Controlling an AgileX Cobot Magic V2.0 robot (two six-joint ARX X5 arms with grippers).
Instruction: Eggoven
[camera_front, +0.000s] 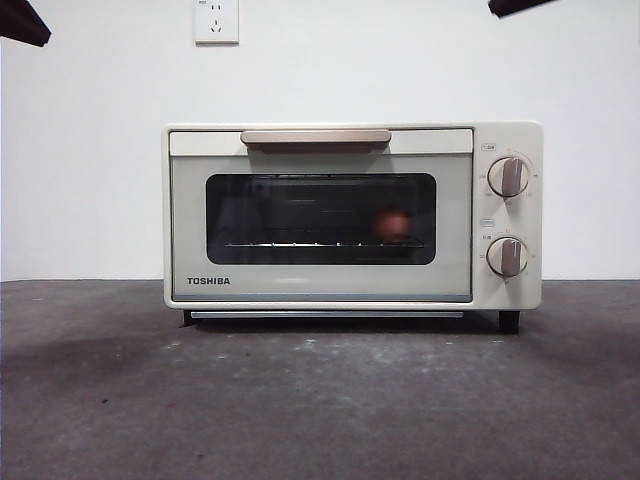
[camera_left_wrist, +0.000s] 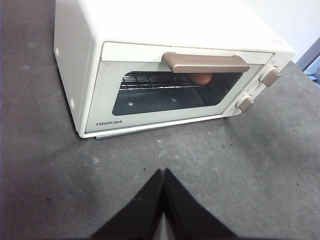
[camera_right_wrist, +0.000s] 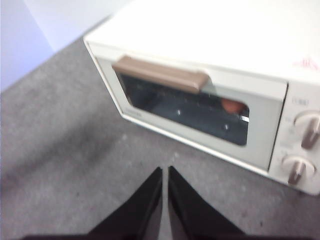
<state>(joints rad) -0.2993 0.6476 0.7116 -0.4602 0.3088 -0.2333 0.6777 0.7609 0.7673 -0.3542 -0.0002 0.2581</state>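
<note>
1. Gray, speckled table top (camera_front: 320, 400) runs back to a plain white wall (camera_front: 100, 150), and a white wall socket (camera_front: 216, 20) sits high up on that wall.
2. A cream-white TOSHIBA toaster oven (camera_front: 352, 215) stands in the middle of the table, with its front toward the arms. That way they can reach its door.
3. Its long side runs left to right across the table. The beige handle (camera_front: 315, 136) lies flat along the top of the door, and two knobs (camera_front: 508, 177) sit one above the other at the oven's right end.
4. The door looks closed, flat against the oven's front.
5. A small reddish-brown egg (camera_front: 393, 224) shows through the dark glass. It is inside, on the wire rack (camera_front: 300, 243), toward the knob end. The glass makes it dim, so I cannot tell which way its pointed end faces.
6. The left gripper (camera_left_wrist: 163, 172) hangs over bare table in front of the oven, holding nothing, its two black jaws pressed together.
7. The right gripper (camera_right_wrist: 164, 170) hangs the same way, well apart from the door, jaws nearly touching and empty.
8. With the egg inside and the door closed, I think the job looks about done.
</note>
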